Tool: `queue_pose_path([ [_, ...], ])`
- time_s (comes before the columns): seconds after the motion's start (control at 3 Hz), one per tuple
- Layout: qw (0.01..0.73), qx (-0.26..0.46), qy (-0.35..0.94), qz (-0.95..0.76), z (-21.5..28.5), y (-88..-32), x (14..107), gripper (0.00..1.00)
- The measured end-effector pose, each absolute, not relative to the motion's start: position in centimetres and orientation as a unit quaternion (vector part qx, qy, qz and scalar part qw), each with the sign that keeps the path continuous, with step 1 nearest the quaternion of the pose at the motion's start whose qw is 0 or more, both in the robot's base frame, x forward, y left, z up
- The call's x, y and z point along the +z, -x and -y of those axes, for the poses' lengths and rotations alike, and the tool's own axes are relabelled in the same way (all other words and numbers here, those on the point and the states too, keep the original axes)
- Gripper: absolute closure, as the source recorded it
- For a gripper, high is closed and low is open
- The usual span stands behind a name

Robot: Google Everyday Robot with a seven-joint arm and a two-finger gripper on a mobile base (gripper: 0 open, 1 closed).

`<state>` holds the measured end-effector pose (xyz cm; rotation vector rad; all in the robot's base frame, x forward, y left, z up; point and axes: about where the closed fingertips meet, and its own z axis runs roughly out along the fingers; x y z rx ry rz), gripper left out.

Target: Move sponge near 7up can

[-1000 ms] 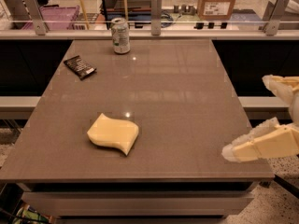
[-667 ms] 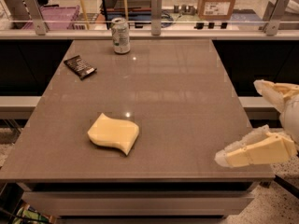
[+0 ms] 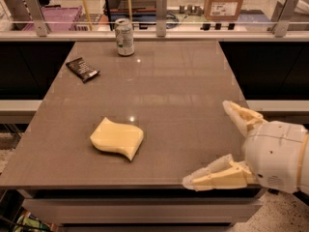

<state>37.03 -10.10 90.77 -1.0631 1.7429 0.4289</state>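
Note:
The pale yellow sponge (image 3: 117,138) lies flat on the grey table (image 3: 169,86), near the front left. The 7up can (image 3: 124,36) stands upright at the far edge of the table, well behind the sponge. My gripper (image 3: 210,144) is at the front right corner of the table, to the right of the sponge and apart from it. Its two cream fingers (image 3: 217,176) are spread wide open with nothing between them.
A small black snack packet (image 3: 82,69) lies at the left of the table, in front of the can. A glass rail with metal posts (image 3: 161,7) runs behind the table's far edge, with boxes (image 3: 223,1) and shelving beyond it.
My gripper has moved left and a little forward over the table's front right corner, closer to the sponge. The sponge, can and packet have not moved.

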Motion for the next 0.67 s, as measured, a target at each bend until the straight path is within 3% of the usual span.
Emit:
queue_pose_path([
  [0.67, 0.513, 0.189, 0.440, -0.713, 6.8, -38.6, 88.8, 0.00],
])
